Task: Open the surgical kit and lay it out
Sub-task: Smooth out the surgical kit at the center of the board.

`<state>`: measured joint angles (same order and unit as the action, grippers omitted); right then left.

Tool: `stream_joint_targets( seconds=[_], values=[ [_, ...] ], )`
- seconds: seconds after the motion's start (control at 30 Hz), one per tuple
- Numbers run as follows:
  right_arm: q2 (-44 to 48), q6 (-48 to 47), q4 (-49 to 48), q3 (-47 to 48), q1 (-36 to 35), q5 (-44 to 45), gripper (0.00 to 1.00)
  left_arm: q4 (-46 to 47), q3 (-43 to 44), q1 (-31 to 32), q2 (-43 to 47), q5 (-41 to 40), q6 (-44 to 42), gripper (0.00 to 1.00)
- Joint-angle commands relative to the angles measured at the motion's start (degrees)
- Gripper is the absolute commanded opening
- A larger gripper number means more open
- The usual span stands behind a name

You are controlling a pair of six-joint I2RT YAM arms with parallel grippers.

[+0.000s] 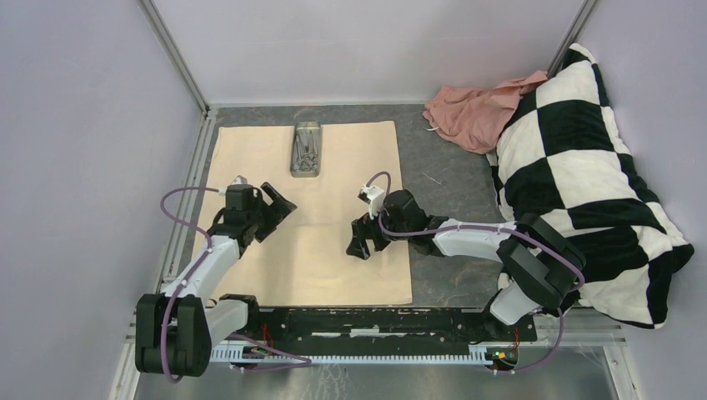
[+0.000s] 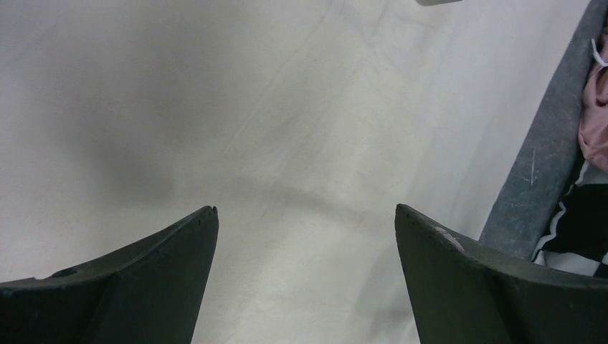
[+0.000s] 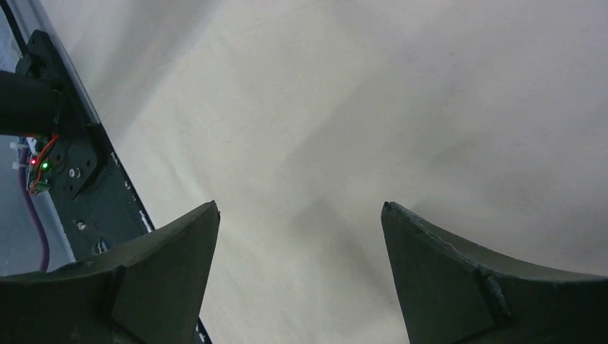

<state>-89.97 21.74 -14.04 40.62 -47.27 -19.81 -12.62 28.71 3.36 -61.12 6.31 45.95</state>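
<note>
Clock directions are read in the top view, with 12 as the far wall.

The dark grey table (image 1: 450, 167) fills the cell floor. A black-and-white checkered cushion (image 1: 575, 167) is slumped along the 3 o'clock side and leans on the right wall.

The beige cloth wrap (image 1: 350, 158) is unfolded and lies flat, left of centre. It runs from the base rail (image 1: 375, 321) at 6 up toward 12. A few soft creases show, and no corner is folded over.

A crumpled pink cloth (image 1: 471, 112) sits at about 1 o'clock. It touches the cushion's far end and is off the wrap.

The left arm reaches in from 7 and the right arm from 4, both over the wrap.

The steel tray (image 1: 305, 172) is on the wrap near its 12 o'clock edge, long side running 12 to 6. The silver instruments (image 1: 307, 150) are heaped inside it. How many there are is too small to tell.

The left gripper (image 1: 279, 215) is over the wrap at the 9 o'clock side, at 7 from the tray and well apart from it. Its wrist view shows the jaws spread wide with nothing between them, only the bare wrap below (image 2: 287, 107). A table strip (image 2: 545, 158) and the pink cloth (image 2: 595, 115) show at that view's right edge.

The right gripper (image 1: 363, 246) is over the wrap's right half, at 5 from the tray and near the wrap's 3 o'clock edge. Its jaws are also spread and hold nothing, with plain wrap beneath (image 3: 358, 107). The base rail (image 3: 79, 179) shows at the left of that view. Contact with the cloth can't be told for either gripper.
</note>
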Motion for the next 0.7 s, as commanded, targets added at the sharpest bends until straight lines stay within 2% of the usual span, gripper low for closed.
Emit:
stream_joint_targets(
  seconds=[0.0,0.17,0.43,0.53,0.67],
  values=[
    [-0.5,-1.2,0.8,0.7,-3.8,-0.4,0.9,8.9,2.6,0.9,-1.4,2.7,0.4,0.98],
    [-2.1,-1.8,2.0,1.3,-7.0,2.1,0.9,13.9,2.6,1.2,-5.1,2.3,2.0,0.98],
    [-4.4,-0.1,0.6,1.5,-10.2,2.3,0.84,24.7,3.8,1.4,-16.8,4.9,4.4,0.96],
    [-3.3,1.6,-1.0,-1.1,-11.2,4.3,0.83,24.0,3.7,1.4,-18.5,2.1,5.1,0.96],
    [-0.8,4.4,-3.5,-7.3,-11.5,8.1,0.82,19.4,1.7,1.3,-18.0,-5.6,6.0,0.97]
  ],
)
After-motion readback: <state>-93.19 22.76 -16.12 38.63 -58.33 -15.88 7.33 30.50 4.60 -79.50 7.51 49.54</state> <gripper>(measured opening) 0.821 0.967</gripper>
